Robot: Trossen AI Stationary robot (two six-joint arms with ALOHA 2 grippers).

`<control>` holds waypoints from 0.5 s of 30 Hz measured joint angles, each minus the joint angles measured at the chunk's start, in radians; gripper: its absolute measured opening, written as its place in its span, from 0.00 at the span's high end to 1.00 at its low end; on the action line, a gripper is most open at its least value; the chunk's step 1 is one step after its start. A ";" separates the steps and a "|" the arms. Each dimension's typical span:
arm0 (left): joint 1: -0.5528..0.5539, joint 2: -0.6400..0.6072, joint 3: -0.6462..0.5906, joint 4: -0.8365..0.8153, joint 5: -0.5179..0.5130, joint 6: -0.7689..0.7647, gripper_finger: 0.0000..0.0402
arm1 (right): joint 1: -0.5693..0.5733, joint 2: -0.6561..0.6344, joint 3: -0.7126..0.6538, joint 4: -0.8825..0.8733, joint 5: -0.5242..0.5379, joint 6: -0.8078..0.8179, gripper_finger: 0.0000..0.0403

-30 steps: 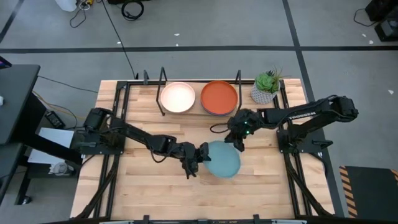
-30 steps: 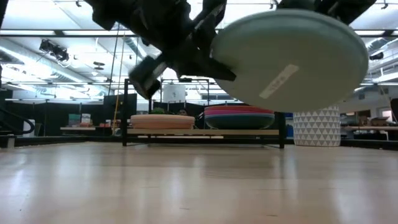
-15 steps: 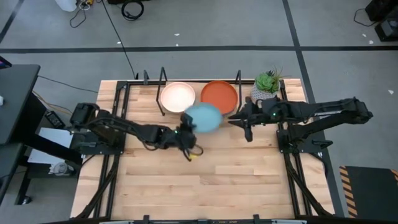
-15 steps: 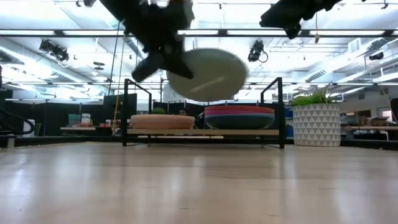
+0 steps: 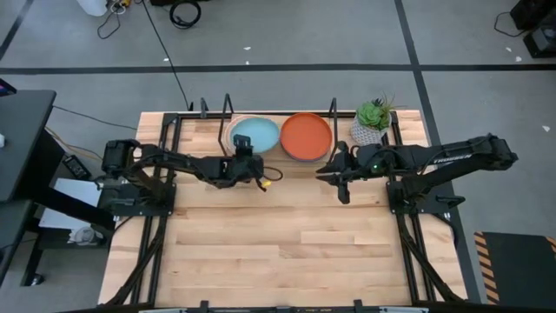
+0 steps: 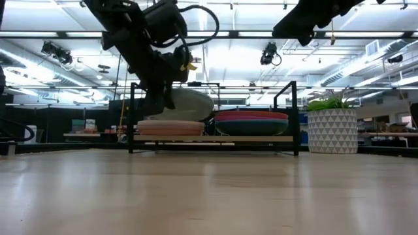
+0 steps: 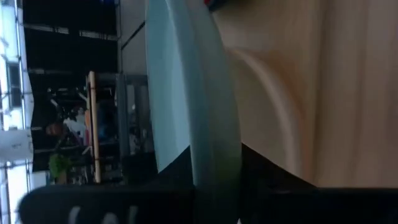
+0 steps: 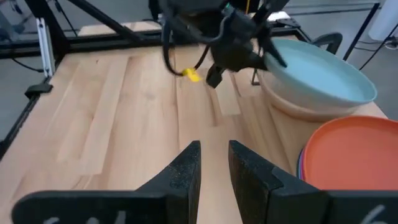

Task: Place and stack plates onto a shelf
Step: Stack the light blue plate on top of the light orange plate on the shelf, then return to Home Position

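Your left gripper (image 5: pixel 246 155) pinches the light blue plate (image 5: pixel 255 134) over the cream plate (image 8: pixel 298 109) at the shelf's (image 6: pixel 215 138) eleven o'clock; your right gripper (image 8: pixel 214 163), at three o'clock, hangs slightly parted, empty.

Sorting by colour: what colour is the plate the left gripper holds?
Light blue plate, held by the left gripper; clearest in the high view.

1. A grey floor (image 5: pixel 287 35) crossed by dark seam lines surrounds the slatted wooden table (image 5: pixel 278 252).
2. Black cables (image 5: pixel 178 13) lie on the floor beyond the table.
3. Long ceiling light strips (image 6: pixel 261 34) brighten the room.
4. A potted plant (image 5: pixel 373 120) stands at the table's far right corner.
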 joint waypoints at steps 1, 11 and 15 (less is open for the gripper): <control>0.007 0.000 0.000 0.000 -0.001 -0.004 0.80 | 0.000 0.005 0.000 -0.002 0.000 -0.002 0.78; 0.051 -0.110 0.001 -0.105 0.252 -0.153 0.51 | 0.001 0.016 0.000 -0.006 -0.027 0.005 0.78; 0.053 -0.181 0.002 -0.107 0.343 -0.208 0.49 | 0.001 0.016 -0.033 0.044 -0.027 -0.001 0.78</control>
